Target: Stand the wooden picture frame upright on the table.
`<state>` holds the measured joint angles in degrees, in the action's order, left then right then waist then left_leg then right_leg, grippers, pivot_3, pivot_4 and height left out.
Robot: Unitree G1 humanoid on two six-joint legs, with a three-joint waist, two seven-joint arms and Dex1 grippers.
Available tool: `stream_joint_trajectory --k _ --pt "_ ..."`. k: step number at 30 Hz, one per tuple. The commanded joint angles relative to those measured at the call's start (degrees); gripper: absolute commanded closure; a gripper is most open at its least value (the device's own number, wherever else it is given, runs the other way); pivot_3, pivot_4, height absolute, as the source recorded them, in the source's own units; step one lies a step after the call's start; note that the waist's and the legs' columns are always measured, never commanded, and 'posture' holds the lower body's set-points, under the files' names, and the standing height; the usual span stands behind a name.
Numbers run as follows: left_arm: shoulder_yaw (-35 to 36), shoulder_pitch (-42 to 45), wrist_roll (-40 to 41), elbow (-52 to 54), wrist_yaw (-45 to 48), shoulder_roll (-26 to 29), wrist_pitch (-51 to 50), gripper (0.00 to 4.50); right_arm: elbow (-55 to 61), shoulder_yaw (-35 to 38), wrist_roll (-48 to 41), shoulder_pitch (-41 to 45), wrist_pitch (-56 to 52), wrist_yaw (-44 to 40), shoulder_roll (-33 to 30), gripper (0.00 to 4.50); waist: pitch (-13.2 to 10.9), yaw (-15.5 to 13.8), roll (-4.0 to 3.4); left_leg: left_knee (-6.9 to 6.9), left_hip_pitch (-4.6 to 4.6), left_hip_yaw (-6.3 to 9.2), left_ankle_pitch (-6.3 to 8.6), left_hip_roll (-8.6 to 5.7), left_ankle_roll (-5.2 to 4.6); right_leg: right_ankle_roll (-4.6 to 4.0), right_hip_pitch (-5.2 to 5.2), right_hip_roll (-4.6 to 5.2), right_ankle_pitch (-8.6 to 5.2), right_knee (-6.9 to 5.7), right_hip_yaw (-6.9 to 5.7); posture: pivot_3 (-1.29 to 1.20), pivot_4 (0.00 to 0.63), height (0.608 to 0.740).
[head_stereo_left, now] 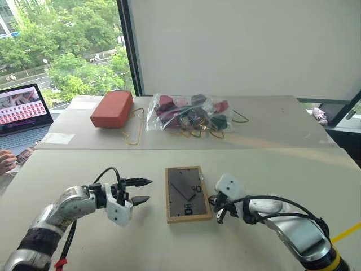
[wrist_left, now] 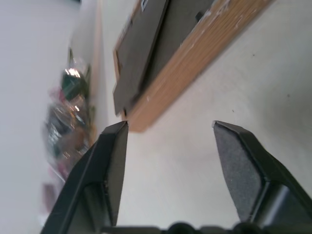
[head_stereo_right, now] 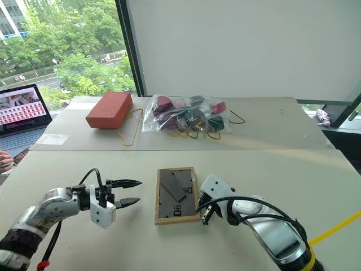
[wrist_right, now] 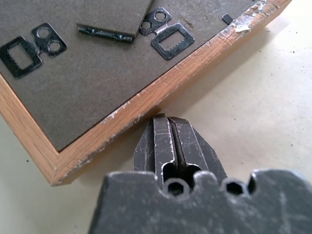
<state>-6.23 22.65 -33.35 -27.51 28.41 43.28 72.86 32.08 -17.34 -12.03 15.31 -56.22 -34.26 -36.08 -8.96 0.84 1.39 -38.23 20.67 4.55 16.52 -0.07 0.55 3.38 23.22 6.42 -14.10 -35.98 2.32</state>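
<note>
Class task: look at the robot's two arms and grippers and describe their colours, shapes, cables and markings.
Both arms are silver-grey metal with white wrist housings and loose black cables. The left gripper and the right gripper each have two black, tapered fingers. The right arm has a yellow band near the bottom; the left has a red tag.

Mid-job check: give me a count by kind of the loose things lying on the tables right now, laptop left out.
Wooden picture frame, lying back up: 1
Red-orange block: 1
Clear bag of mixed small items: 1
Total: 3
</note>
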Motion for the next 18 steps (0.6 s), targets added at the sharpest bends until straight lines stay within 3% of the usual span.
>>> stream_joint_trajectory --k 1,8,15,18 --pt "-1.5 3.6 -13.3 -5.3 -12.6 -2.1 6.5 1.59 1.3 -0.5 -1.8 0.6 -2.0 -0.4 1.3 4.5 0.0 0.2 0.0 0.0 0.0 0.0 0.0 0.01 0.0 0.0 0.01 -0.02 0.0 -0.01 0.0 0.0 0.15 0.74" --pt "-11.9 9.4 -33.1 -8.5 -36.3 -6.2 2.7 1.59 2.6 -1.3 -1.9 1.8 -4.5 0.4 2.4 4.5 0.0 -0.1 -0.02 -0.02 -0.07 0.01 -0.01 -0.01 0.03 0.04 -0.07 0.0 0.01 -0.1 -0.01 0.0 0.15 0.74" --pt "-18.8 12.7 -36.1 -10.7 -48.8 -5.2 2.7 1.59 3.4 -1.3 -1.9 3.2 -7.1 1.6 4.2 4.5 0.0 -0.1 -0.01 -0.05 -0.03 0.02 -0.03 -0.01 0.05 0.06 -0.03 0.01 0.02 -0.14 -0.02 0.0 0.15 0.74" --pt "-20.5 12.6 -36.0 -10.4 -51.4 -3.2 2.9 2.5 2.6 -0.1 -1.7 3.0 -7.3 2.2 3.6 4.5 0.0 0.0 -0.02 -0.05 -0.01 0.02 -0.03 -0.01 0.06 0.06 0.0 0.01 0.02 -0.14 -0.03 0.0 0.15 0.74"
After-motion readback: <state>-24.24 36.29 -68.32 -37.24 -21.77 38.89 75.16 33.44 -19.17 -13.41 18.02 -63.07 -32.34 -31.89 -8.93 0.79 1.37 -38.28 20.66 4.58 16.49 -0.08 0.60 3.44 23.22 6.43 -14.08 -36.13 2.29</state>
